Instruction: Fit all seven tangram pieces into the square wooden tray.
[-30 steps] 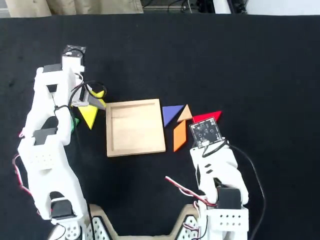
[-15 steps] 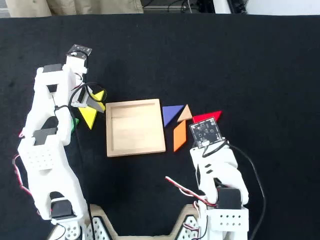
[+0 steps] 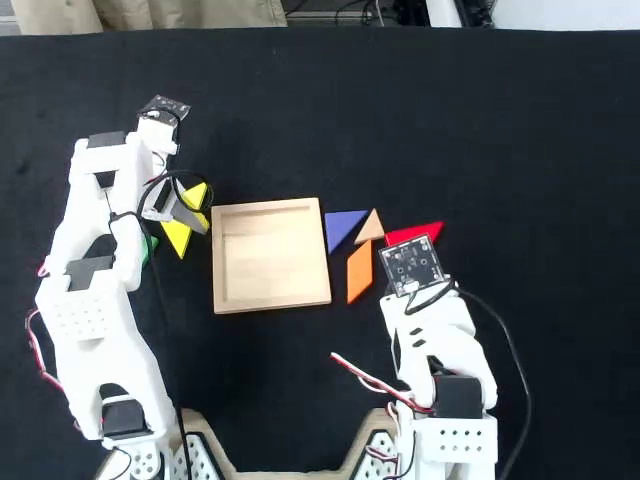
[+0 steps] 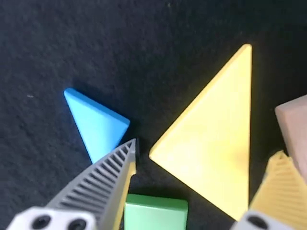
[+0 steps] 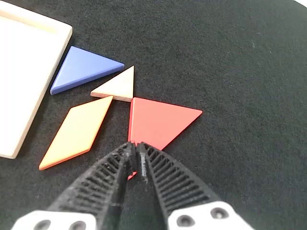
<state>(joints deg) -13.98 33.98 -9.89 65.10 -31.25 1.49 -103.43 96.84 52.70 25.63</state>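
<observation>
so the left arm's fingers (image 4: 105, 177) are spread wide, and the yellow triangle (image 4: 211, 153) sits right between them

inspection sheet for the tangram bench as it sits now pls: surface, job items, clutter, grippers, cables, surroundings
Surface: black cloth table.
Job's things: wooden tray empty; yellow triangle, light blue triangle and green piece on its left-arm side; dark blue triangle, beige triangle, orange parallelogram and red triangle on the other side.
Clutter: nothing seen.
Grippers: left gripper low over the yellow triangle, jaws open either side of it; right gripper at the red triangle's corner, jaws shut.
Cables: black cable looped at the left arm's wrist; red and white wires by the right arm's base.
Surroundings: beige fabric past the table's far edge.
</observation>
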